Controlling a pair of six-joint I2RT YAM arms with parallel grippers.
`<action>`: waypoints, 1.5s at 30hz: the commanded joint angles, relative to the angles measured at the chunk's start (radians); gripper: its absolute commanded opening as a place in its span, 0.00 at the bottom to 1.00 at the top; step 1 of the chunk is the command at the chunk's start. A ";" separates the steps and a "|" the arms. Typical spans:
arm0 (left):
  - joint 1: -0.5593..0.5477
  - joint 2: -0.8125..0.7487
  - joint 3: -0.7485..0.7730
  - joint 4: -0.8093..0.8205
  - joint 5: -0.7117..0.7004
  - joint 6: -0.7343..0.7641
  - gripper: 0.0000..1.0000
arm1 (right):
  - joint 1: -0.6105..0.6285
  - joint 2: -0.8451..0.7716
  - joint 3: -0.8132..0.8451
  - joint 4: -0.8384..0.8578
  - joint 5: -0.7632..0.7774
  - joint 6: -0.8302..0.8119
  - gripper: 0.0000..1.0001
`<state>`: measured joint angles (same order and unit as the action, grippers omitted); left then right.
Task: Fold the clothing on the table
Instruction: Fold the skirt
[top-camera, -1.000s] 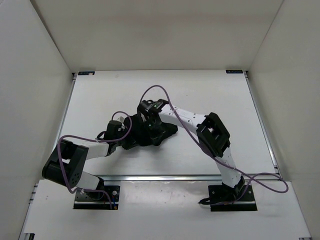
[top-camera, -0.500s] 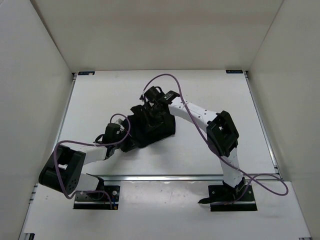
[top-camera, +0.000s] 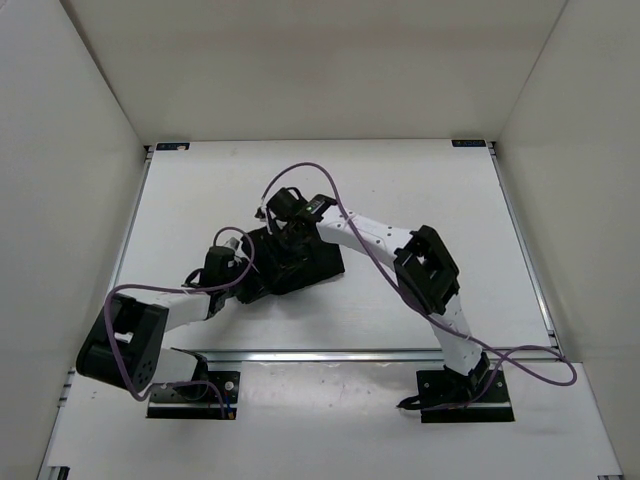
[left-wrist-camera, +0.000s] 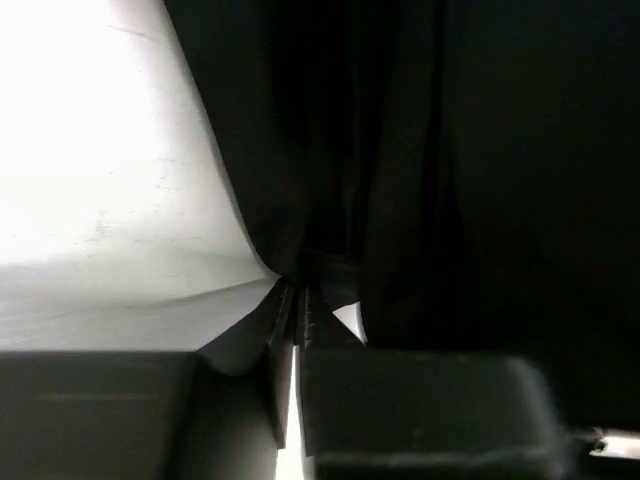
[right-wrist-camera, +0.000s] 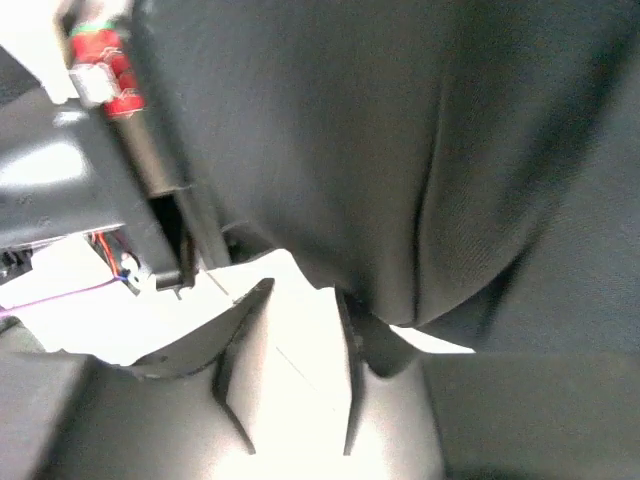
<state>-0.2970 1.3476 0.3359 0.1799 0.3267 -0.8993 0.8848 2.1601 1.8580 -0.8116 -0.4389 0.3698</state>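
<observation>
One black, matte, creased bundle of clothing (top-camera: 312, 268) lies near the table (top-camera: 440, 200) centre, with the left end effector (top-camera: 250, 278) at its 9 o'clock edge and the right end effector (top-camera: 288, 243) at 12. Left wrist alone shows pleats meeting fingers (left-wrist-camera: 400, 420) a slit apart; gripped or not, cannot tell. Right wrist: fingers spread, cloth beyond.

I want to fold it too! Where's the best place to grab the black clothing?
Probably the clothing's right-hand edge, coming down from above on that side. That edge seems to lie flat on the table, and nothing covers it there.
</observation>
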 joint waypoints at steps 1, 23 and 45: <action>0.025 -0.054 -0.012 0.003 0.027 0.002 0.26 | 0.013 -0.119 0.029 0.090 -0.006 -0.049 0.28; -0.002 -0.544 0.000 -0.204 0.038 -0.163 0.21 | -0.495 -0.606 -0.801 0.836 -0.314 -0.015 0.00; -0.005 0.294 0.238 0.021 -0.071 0.011 0.20 | -0.388 -0.178 -0.786 0.864 -0.107 0.104 0.00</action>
<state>-0.3061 1.5562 0.5213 0.2264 0.2726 -0.9604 0.5083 1.9755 1.1118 0.0399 -0.6231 0.4454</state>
